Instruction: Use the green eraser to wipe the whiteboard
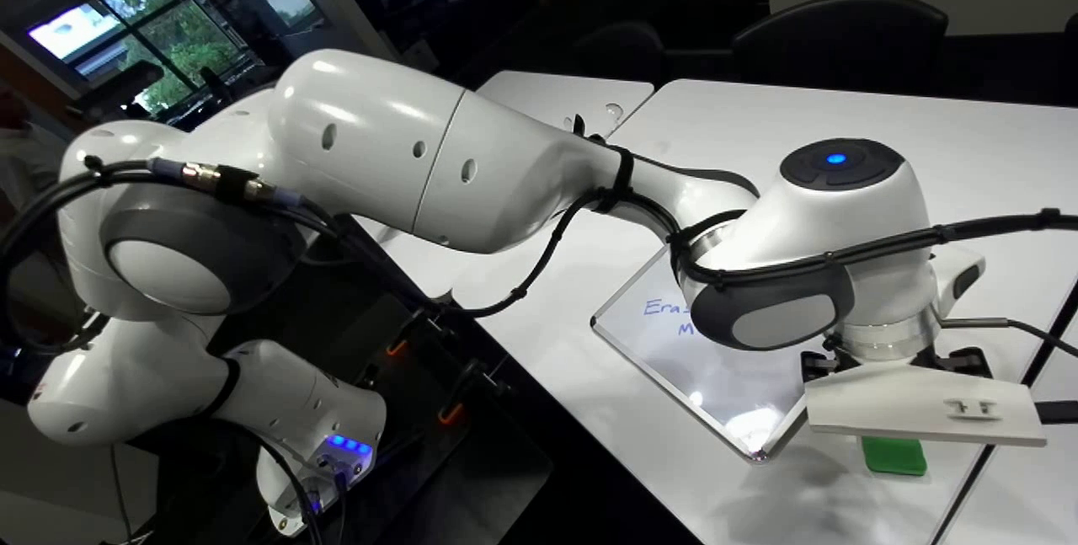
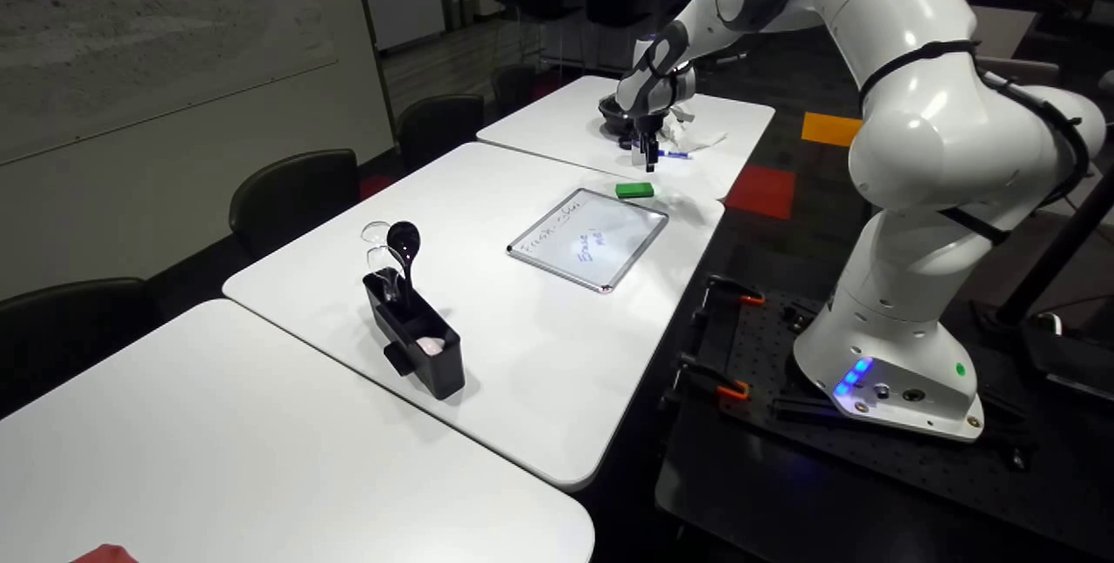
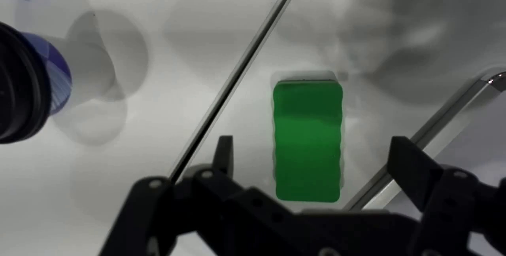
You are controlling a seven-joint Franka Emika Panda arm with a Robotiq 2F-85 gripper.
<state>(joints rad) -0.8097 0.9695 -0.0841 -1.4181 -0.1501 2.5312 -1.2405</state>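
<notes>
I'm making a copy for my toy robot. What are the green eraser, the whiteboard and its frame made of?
The green eraser may be plastic or foam; its smooth top and wavy sides don't settle it. The whiteboard looks hard and glossy, perhaps coated: it shows bright reflections. Its frame looks like metal, maybe aluminium: grey with a silvery sheen.

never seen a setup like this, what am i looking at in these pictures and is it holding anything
This is a robot arm. Two pictures come from cameras standing outside it; the close-up comes from the wrist camera, looking down past the gripper. On the white table lie a green eraser and, beside it, a small framed whiteboard with handwriting. A black holder stands there too. Nothing is held: the gripper is open, with the eraser lying untouched below.
</notes>
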